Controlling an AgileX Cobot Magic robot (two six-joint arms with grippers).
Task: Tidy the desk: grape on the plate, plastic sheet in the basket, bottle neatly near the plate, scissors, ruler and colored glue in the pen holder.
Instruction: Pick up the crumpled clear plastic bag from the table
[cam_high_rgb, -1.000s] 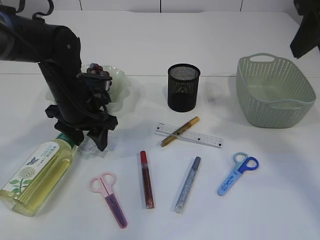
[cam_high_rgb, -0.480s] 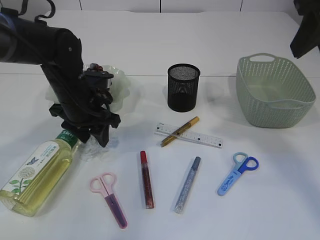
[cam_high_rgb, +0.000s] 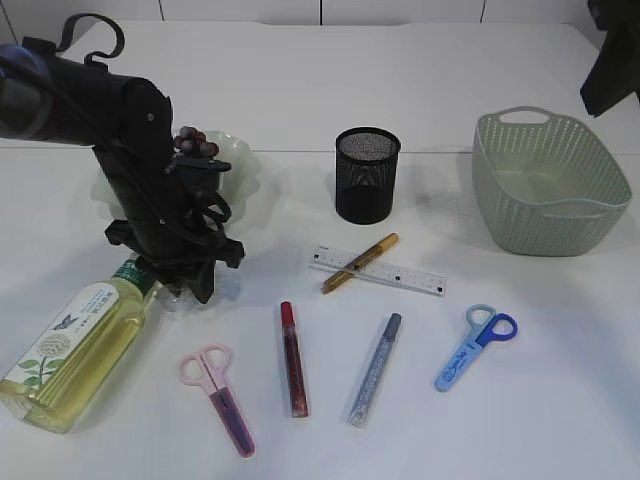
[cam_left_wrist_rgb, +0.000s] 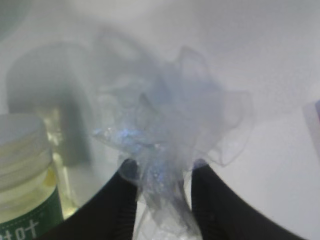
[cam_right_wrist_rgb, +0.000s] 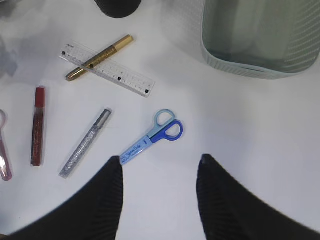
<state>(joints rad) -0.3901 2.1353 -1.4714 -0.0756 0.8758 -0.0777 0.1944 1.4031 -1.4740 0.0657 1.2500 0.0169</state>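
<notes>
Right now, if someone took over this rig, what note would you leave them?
Left gripper: fingers either side of the crumpled plastic sheet, beside the bottle; firm grip not confirmed.
Right gripper: open, empty, hovering above the blue scissors.
Done: grapes on the plate.
Left: sheet to basket; stand bottle near plate; pink scissors, blue scissors, ruler and gold, red and silver glue into pen holder.

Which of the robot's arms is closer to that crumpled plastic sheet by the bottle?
Left. Its end effector is right at the plastic sheet, fingers on either side. The right end effector hangs far off, above the blue scissors.
</notes>
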